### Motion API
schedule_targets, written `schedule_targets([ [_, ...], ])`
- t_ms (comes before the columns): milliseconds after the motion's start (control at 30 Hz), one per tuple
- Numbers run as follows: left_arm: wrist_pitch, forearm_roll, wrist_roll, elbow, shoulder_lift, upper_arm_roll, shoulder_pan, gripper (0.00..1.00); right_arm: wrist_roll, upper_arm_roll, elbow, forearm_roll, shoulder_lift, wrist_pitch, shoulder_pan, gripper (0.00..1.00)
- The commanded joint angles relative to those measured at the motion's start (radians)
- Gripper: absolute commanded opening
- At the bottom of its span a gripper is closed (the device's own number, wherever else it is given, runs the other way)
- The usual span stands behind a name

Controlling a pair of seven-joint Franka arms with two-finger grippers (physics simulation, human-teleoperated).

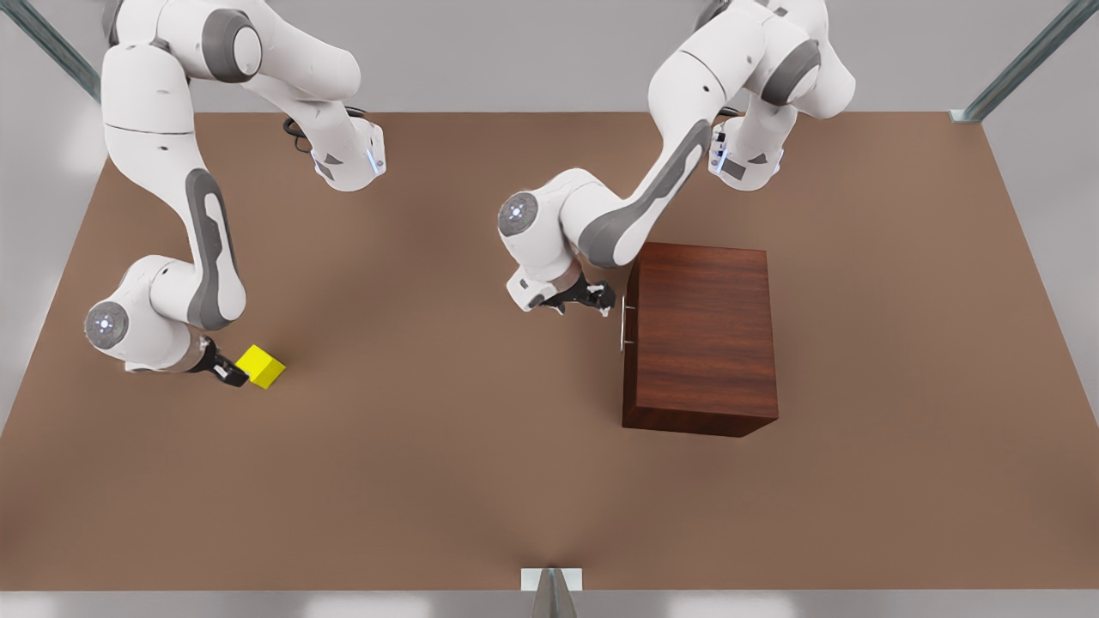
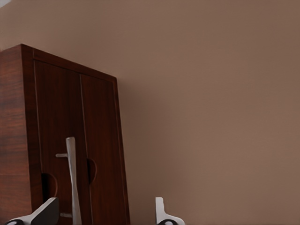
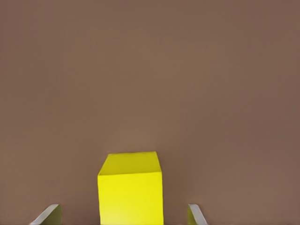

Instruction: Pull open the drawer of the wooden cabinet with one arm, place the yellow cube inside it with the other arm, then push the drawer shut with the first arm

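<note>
Yellow cube (image 1: 262,366): small, bright, resting on the brown table (image 1: 446,481) at the front view's left, well apart from the cabinet. In the right wrist view the yellow cube (image 3: 131,192) sits between the two pale fingertips (image 3: 47,214), with a gap on each side.

Right gripper (image 1: 230,372): low over the table, just beside the cube at its left edge; fingers spread wide, not gripping the cube.

Wooden cabinet (image 1: 704,339): dark reddish-brown box standing on the table right of centre. Drawer (image 1: 629,330) flush with the cabinet's left face, closed.

Silver bar handle (image 1: 621,324): thin, on the drawer front. In the left wrist view the handle (image 2: 71,178) stands near one fingertip (image 2: 42,213).

Left gripper (image 1: 601,300): just left of the handle, near it; fingers parted wide, holding nothing.
</note>
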Motion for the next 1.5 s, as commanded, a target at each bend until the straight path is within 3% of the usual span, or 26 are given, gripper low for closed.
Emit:
schedule_targets([
  [0,-0.002,0.043,-0.065,-0.012,0.006,0.002,0.013,1.00,0.104,0.000,-0.024,0.002,0.001,0.094,0.000,1.00],
  [233,0.005,0.095,-0.071,-0.037,0.026,0.002,0.011,1.00,0.097,0.000,-0.107,0.002,0.011,0.201,-0.003,1.00],
  [900,0.050,0.106,-0.114,-0.136,0.030,0.002,0.010,1.00,0.087,0.026,-0.122,-0.013,0.067,0.266,-0.004,1.00],
  [1467,0.114,0.087,-0.158,-0.120,0.044,-0.006,-0.001,1.00,0.090,0.042,-0.167,-0.035,0.064,0.286,-0.020,1.00],
])
